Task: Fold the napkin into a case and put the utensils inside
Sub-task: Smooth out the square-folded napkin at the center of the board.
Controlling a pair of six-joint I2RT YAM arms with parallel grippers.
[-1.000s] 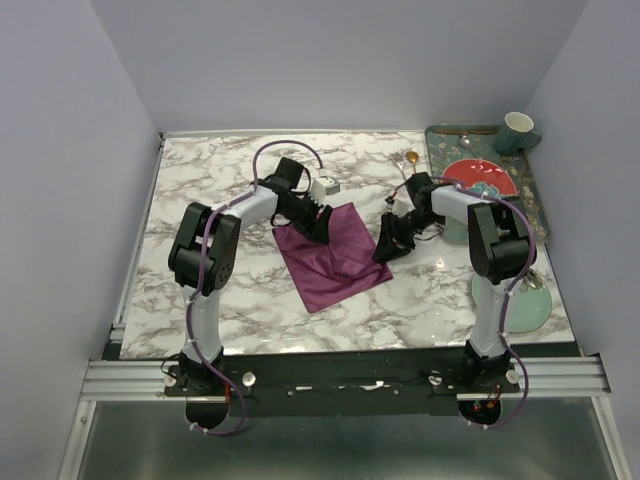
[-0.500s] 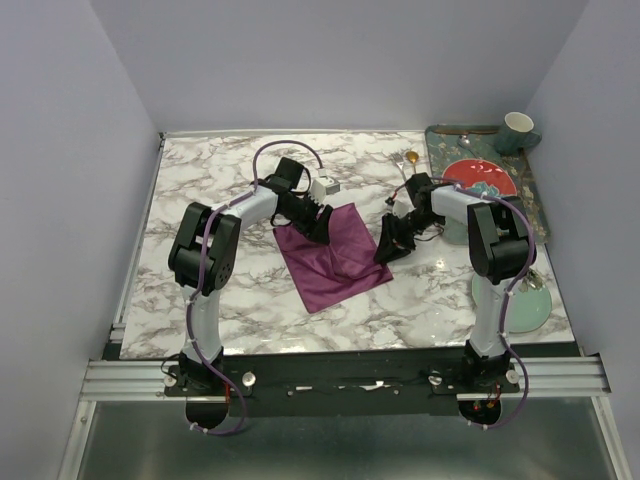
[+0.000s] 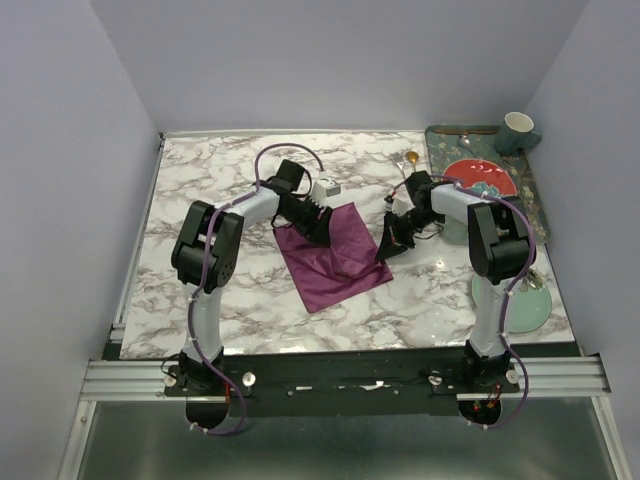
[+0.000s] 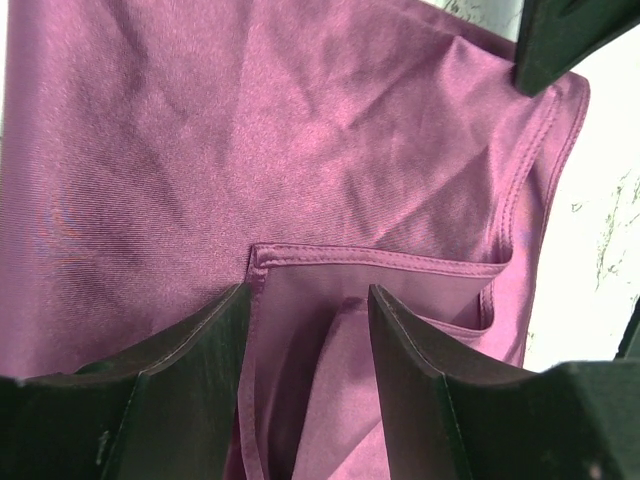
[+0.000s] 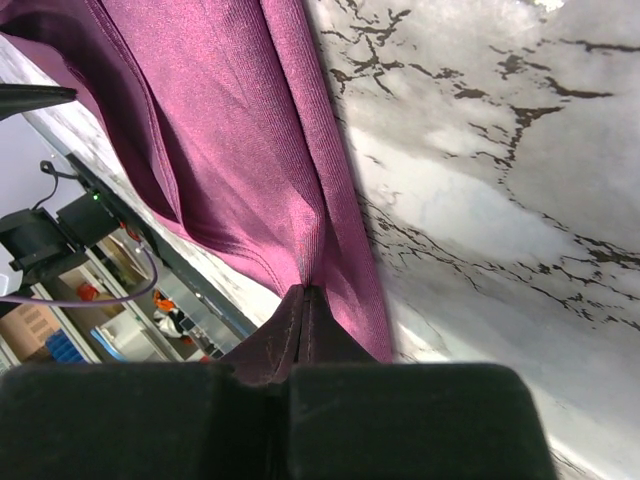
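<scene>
Left pincer (image 3: 317, 224): jaws moderately wide, astride a folded edge over the napkin's (image 3: 335, 262) middle, gripping nothing.

Napkin: lies partly folded on the worktop (image 3: 200, 200) at centre frame and is not yet a case. Its slightly longer axis runs top to bottom, tilted.

Right pincer (image 3: 385, 248): closed on the napkin's right edge. The cloth lies wholly to its left, so a fold would likely travel leftward.

Upper right: a gold spoon (image 3: 410, 158) on bare marble. The tray (image 3: 440, 145) holds a red plate (image 3: 480, 175) and a mug (image 3: 518, 128).

Both arms (image 3: 204, 318) have pale grey links, black joints, purple cables (image 3: 257, 168) and black fingers (image 4: 180, 370).
</scene>
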